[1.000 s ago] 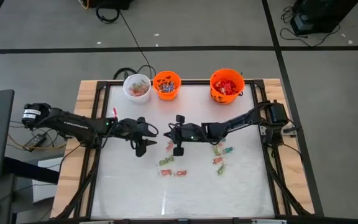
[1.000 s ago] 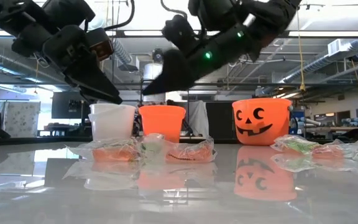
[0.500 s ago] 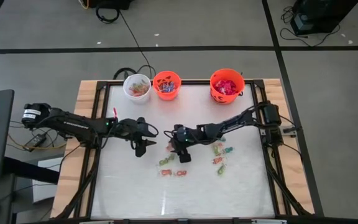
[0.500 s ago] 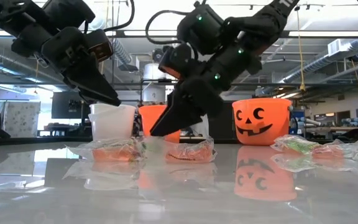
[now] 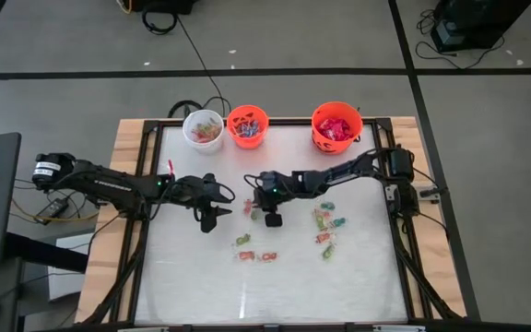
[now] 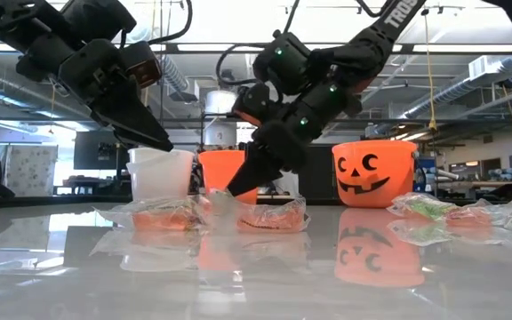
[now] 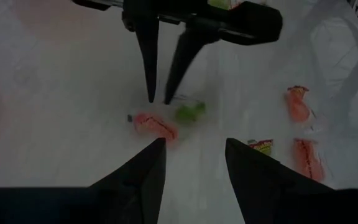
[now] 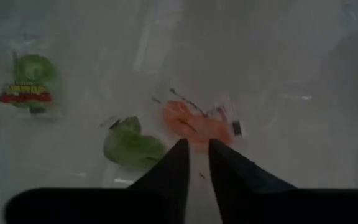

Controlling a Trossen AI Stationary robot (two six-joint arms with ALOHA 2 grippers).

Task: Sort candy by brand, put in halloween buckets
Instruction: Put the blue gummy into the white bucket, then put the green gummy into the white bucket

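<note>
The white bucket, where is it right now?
In the high view the white bucket stands at the table's far edge, left-most of three, right beside the small orange bucket.

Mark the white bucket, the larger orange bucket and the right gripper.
white bucket (image 5: 190, 124), high view, on its rim.
larger orange bucket (image 5: 317, 136), high view, on its outer wall.
right gripper (image 8: 195, 152), right wrist view, midway between the fingertips.

— The table top (image 5: 192, 267)?
— Smooth, glossy white, mirroring the buckets; bare wood edges.
— The buckets?
— Smooth plastic: white bucket (image 6: 160, 172), orange pumpkin bucket (image 6: 373, 172).
— The candy (image 6: 269, 216)?
— Crinkly, shiny clear wrappers.
</note>
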